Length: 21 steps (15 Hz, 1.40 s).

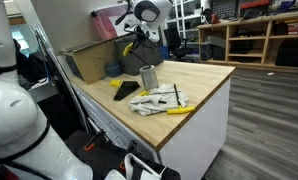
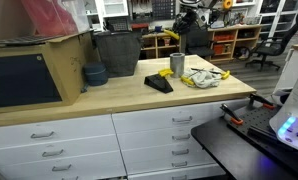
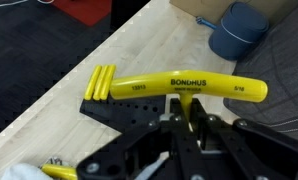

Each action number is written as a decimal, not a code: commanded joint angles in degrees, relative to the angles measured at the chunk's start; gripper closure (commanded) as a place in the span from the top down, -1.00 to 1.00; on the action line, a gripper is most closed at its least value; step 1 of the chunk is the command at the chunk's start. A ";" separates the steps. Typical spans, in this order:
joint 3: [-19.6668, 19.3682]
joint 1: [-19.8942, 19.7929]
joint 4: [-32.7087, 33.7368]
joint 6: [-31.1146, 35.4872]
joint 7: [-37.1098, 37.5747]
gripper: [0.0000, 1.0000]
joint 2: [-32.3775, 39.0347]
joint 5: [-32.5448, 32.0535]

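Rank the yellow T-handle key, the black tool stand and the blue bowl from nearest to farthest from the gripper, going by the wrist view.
1. yellow T-handle key: clamped in the gripper, straight ahead.
2. black tool stand: beneath the key, to the left.
3. blue bowl: top right, farthest.

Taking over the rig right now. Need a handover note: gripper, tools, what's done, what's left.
Gripper: shut on the yellow hex key, gripped mid-handle and held in the air above the counter.
Black holder: on the counter below the key, with other yellow handles at it.
Blue bowl stands beyond it, and the metal cup is near the holder.
Done: one key is off the counter and in the grip.
Left: it has not been set down anywhere yet.
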 commanded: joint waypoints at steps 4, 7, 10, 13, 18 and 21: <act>0.33 -0.62 4.26 -5.35 -4.54 -0.94 5.35 3.87; -0.04 -0.91 5.14 -6.81 -5.42 -0.94 7.53 3.96; -0.46 -1.69 5.91 -7.41 -6.07 -0.94 9.70 3.90; -0.80 -2.47 6.70 -7.55 -5.90 -0.94 11.87 3.60; -1.57 -2.25 7.46 -6.09 -5.41 -0.09 13.29 2.05; -2.85 1.49 5.30 -1.18 -5.01 0.35 9.46 -5.12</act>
